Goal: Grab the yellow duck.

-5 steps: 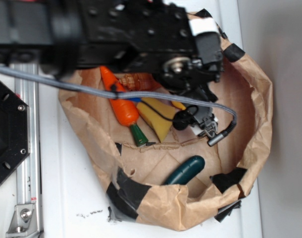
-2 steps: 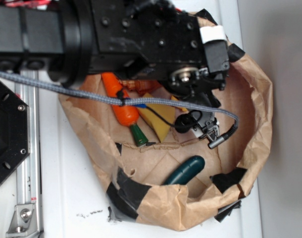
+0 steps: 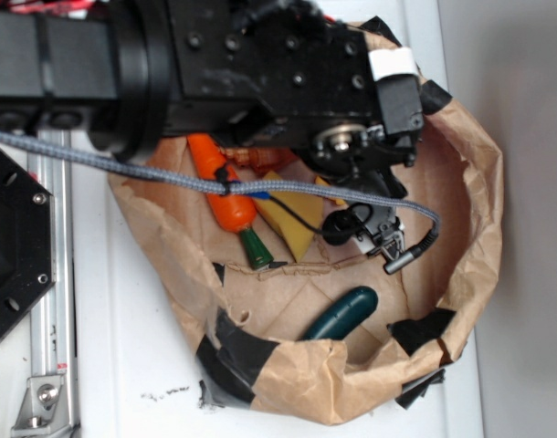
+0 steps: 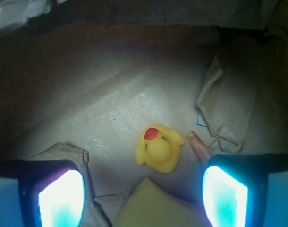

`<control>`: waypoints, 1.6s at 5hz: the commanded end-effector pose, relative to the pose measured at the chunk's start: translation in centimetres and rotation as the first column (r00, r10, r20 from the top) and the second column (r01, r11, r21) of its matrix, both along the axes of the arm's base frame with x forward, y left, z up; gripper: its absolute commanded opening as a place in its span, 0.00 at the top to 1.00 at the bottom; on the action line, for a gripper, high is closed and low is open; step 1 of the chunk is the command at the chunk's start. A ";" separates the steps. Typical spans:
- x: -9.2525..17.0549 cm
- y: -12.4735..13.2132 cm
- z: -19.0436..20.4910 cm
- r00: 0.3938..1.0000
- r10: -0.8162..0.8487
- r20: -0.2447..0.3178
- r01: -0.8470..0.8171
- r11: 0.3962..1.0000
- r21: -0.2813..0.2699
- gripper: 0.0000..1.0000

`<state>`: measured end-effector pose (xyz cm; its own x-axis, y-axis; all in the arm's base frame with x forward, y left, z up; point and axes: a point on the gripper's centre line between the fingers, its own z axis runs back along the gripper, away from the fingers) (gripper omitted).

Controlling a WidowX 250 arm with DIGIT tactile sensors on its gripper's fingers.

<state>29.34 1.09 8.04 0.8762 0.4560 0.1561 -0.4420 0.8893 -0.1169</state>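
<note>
The WidowX gripper [image 4: 143, 189] hangs with its jaws spread wide and empty, its two glowing fingertips [image 4: 61, 197] framing the lower corners of the wrist view. Between and just beyond them, the yellow duck [image 4: 159, 148] lies on the creased floor of the brown paper bag [image 3: 479, 182], red beak turned up and to the left, touching neither finger. The wide spread looks chosen to straddle the toy, which sits nearer the right finger than the left, so a small sideways correction may be needed before closing.

A pale yellow sponge wedge [image 4: 156, 204] pokes up from the bottom edge just below the duck, close enough to be caught in a careless pinch. A thin striped orange tip [image 4: 199, 144] rests just right of the duck; what it belongs to cannot be told.

From the exterior camera, the black arm [image 3: 260, 73] and its grey braided cable [image 3: 169, 173] reach over the bag and hide most of the duck. Beside the arm lie an orange toy carrot [image 3: 225, 196] with a green stem, and, well apart near the bag's lower wall, a dark teal object [image 3: 344, 312]. Black tape [image 3: 237, 351] patches the rolled-down rim, apparently to hold the bag open as a bin. No legible writing or brand shows in either view.
</note>
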 end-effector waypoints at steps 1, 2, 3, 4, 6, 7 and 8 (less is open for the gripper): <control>2.4 0.5 -2.8 0.995 -0.068 0.074 0.076 0.991 -0.114 0.00; 2.8 -0.5 -5.6 0.996 -0.083 0.031 0.085 0.993 -0.084 0.00; 2.5 -0.7 -5.0 0.994 -0.100 0.041 0.104 0.989 -0.104 0.00; 2.0 -0.7 -3.5 0.991 -0.101 0.084 0.109 0.990 -0.093 0.00; 1.1 -0.9 -1.9 0.985 -0.123 0.120 0.134 0.987 -0.088 0.00; 0.9 -1.0 -2.0 0.986 -0.121 0.113 0.131 0.987 -0.089 0.00; 1.3 -1.0 -2.6 0.988 -0.120 0.103 0.129 0.988 -0.086 1.00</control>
<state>29.62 -0.21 4.32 0.9134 0.3738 0.1613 -0.3340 0.9146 -0.2278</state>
